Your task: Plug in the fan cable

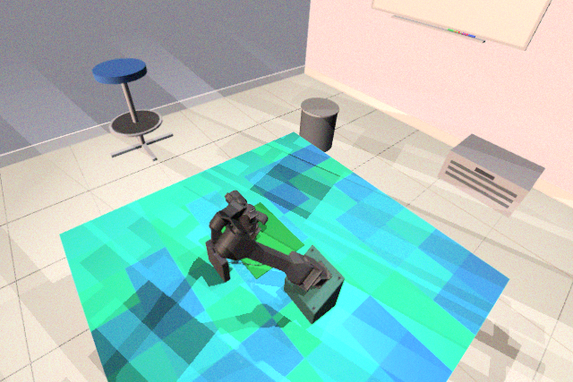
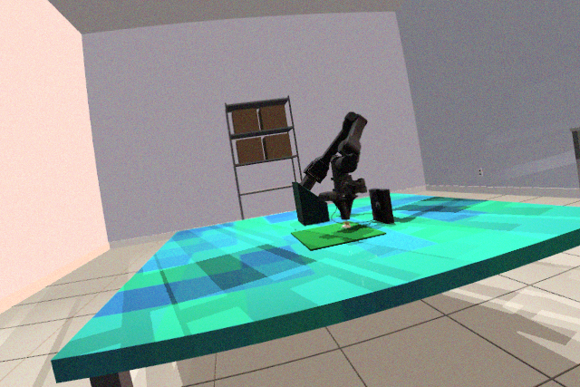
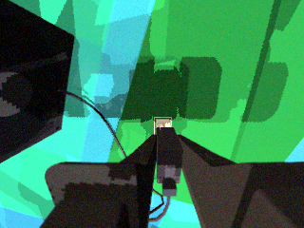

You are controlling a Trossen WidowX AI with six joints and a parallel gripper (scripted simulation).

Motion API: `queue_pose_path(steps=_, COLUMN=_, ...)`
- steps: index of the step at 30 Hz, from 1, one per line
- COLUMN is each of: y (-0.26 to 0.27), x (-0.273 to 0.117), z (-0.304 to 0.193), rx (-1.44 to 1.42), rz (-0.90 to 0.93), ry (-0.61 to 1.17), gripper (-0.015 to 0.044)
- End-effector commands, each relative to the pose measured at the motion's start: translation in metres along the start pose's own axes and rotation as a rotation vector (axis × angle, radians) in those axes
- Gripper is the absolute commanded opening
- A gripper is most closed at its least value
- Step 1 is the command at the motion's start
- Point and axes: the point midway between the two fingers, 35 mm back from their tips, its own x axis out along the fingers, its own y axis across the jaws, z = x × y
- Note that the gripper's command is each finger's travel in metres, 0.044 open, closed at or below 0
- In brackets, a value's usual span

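Observation:
My gripper (image 3: 165,139) (image 2: 345,217) is shut on the black cable plug (image 3: 168,154). In the wrist view the plug's front end overlaps the near part of the pale four-pin header (image 3: 162,123), which also shows in the exterior view (image 2: 346,225) right under the fingertips. How far down the plug stands on the pins cannot be told. The green board (image 1: 279,234) (image 2: 318,240) (image 3: 256,43) lies flat on the table. A thin dark cable (image 3: 106,121) runs from the black fan (image 3: 33,81) (image 2: 381,206) to the plug's rear end.
The fan (image 1: 218,261) stands upright beside the board, close to the arm. The arm's dark green base block (image 1: 319,296) (image 2: 310,207) stands on the other side. The patterned blue-green table (image 1: 393,239) (image 2: 225,322) carries all of them.

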Motion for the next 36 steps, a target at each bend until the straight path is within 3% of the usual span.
queue_pose_path(steps=1, y=0.0005, x=0.0008, z=-0.0023, rx=0.016, rz=0.005, ry=0.000, gripper=0.0000)
queue_pose_path(steps=36, y=0.0005, x=0.0075, z=-0.0011, rx=0.014, rz=0.006, ry=0.000, gripper=0.0000)
